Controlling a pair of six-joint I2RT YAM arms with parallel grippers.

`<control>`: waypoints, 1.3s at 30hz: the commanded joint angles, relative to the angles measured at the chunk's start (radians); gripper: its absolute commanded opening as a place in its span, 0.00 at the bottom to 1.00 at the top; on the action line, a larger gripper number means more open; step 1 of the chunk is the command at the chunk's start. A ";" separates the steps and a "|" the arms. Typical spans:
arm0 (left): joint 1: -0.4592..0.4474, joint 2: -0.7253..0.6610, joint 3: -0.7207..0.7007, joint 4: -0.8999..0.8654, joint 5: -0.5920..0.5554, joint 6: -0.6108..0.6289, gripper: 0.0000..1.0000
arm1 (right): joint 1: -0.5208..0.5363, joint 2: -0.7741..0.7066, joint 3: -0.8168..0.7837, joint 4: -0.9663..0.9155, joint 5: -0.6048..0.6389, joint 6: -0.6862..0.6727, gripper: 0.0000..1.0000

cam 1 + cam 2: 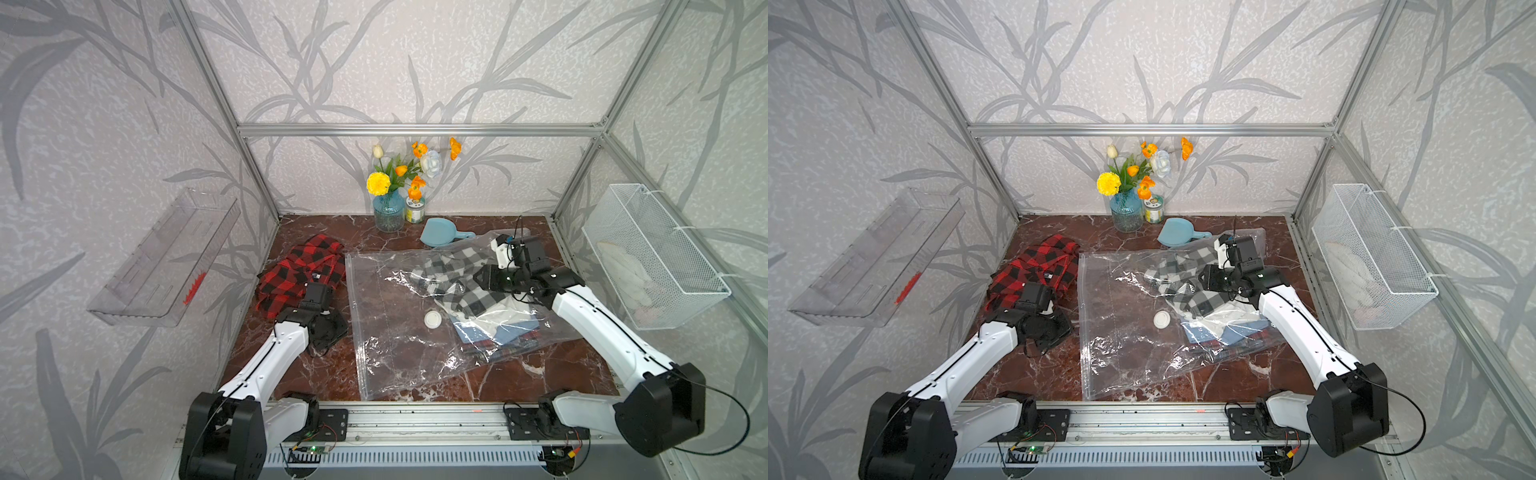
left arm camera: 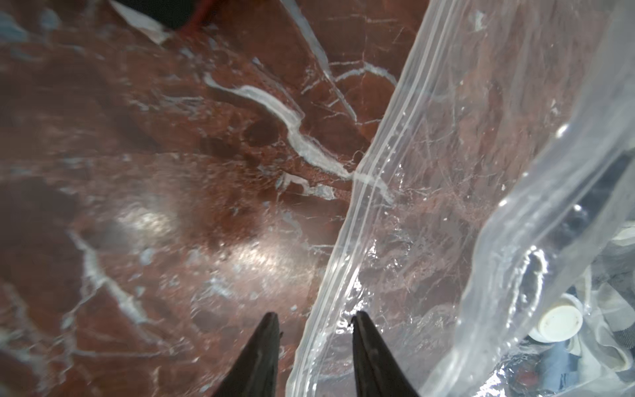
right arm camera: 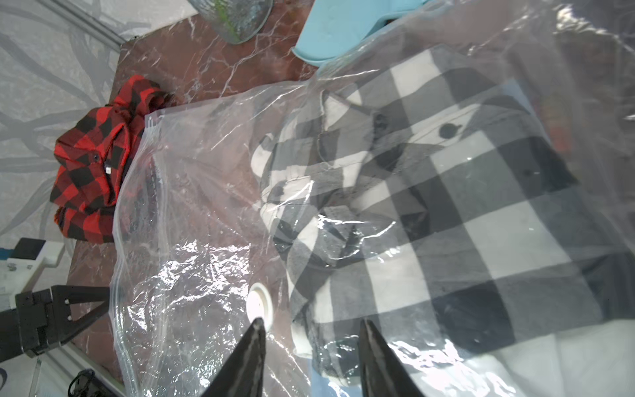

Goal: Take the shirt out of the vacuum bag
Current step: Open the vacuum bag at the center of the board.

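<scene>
The clear crinkly vacuum bag [image 1: 399, 353] [image 1: 1121, 353] lies flat mid-table, its white valve cap [image 1: 432, 320] [image 1: 1161, 320] facing up. A grey-and-white checked shirt [image 1: 453, 274] [image 3: 446, 206] lies inside it towards the back right, over other folded clothes [image 1: 498, 332]. A red-and-black checked shirt [image 1: 299, 270] [image 3: 89, 161] lies outside the bag on the left. My left gripper [image 2: 315, 318] [image 1: 341, 327] is low at the bag's left edge, open, and the edge [image 2: 343, 240] runs between its fingers. Open too, my right gripper [image 3: 312, 323] [image 1: 482, 279] hovers over the bag above the checked shirt, beside the cap [image 3: 259, 304].
A blue vase of flowers [image 1: 388, 212], a small can [image 1: 414, 210] and a light-blue scoop [image 1: 440, 235] stand at the back. A white wire basket [image 1: 648, 257] hangs on the right wall. On the left wall hangs a clear shelf [image 1: 166, 262].
</scene>
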 commanded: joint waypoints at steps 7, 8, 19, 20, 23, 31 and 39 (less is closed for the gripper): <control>-0.107 0.128 -0.011 0.352 0.155 -0.093 0.44 | -0.019 -0.014 -0.102 -0.053 -0.089 -0.013 0.46; -0.116 0.147 0.002 0.351 0.159 -0.081 0.44 | -0.018 -0.016 -0.119 -0.030 -0.129 0.000 0.46; -0.168 0.055 -0.022 0.459 0.174 -0.096 0.57 | 0.423 0.094 -0.071 0.201 -0.232 0.129 0.62; -0.168 0.047 -0.033 0.486 0.184 -0.107 0.57 | 0.464 0.119 -0.058 0.224 -0.229 0.143 0.63; -0.176 0.044 -0.045 0.528 0.206 -0.125 0.58 | 0.556 0.178 -0.035 0.294 -0.216 0.167 0.68; -0.188 0.032 -0.066 0.547 0.220 -0.126 0.58 | 0.637 0.269 0.015 0.382 -0.129 0.206 0.76; -0.198 0.027 -0.071 0.569 0.226 -0.141 0.57 | 0.646 0.393 0.142 0.333 -0.068 0.202 0.77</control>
